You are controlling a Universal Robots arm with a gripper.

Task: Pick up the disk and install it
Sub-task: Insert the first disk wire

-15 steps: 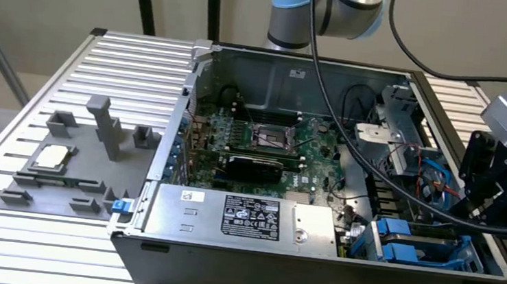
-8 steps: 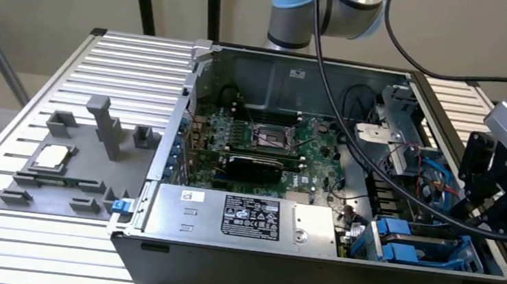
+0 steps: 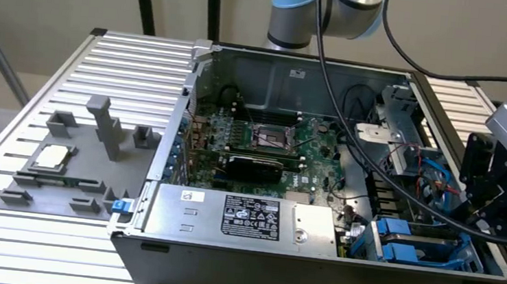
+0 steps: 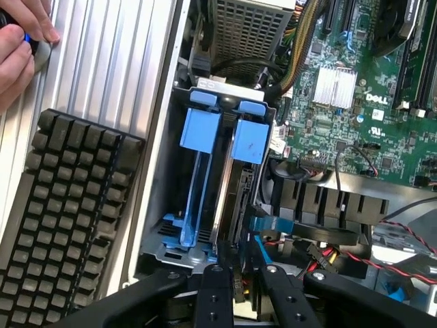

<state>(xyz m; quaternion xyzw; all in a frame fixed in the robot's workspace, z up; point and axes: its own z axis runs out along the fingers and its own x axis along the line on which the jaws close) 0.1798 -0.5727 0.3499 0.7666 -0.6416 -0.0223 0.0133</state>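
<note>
The open computer case (image 3: 323,189) lies on its side on the slatted surface (image 3: 131,69), so the motherboard (image 3: 272,143) and the drive cage face upward and can be reached from above; the grey power-supply box (image 3: 238,216) sits along the near wall, and on the exterior view's left a grey fixture (image 3: 67,167) holds the small CPU chip (image 3: 53,157) apart from the case. The hand (image 4: 239,280) hangs over the drive cage at the case's corner on the exterior view's right, where two blue carrier frames (image 3: 401,241) stand on edge side by side in their slots — a posture that suits sliding a drive straight down. In the wrist view the disk (image 4: 235,205) stands edge-up in the slot under the second blue tab, directly ahead of the fingers (image 4: 212,294); the two black fingers stand close together with a narrow gap, though whether they pinch the disk's edge cannot be told. A person's hand (image 4: 20,48) rests on the surface beside a black keyboard (image 4: 61,219), well apart from the cage.
</note>
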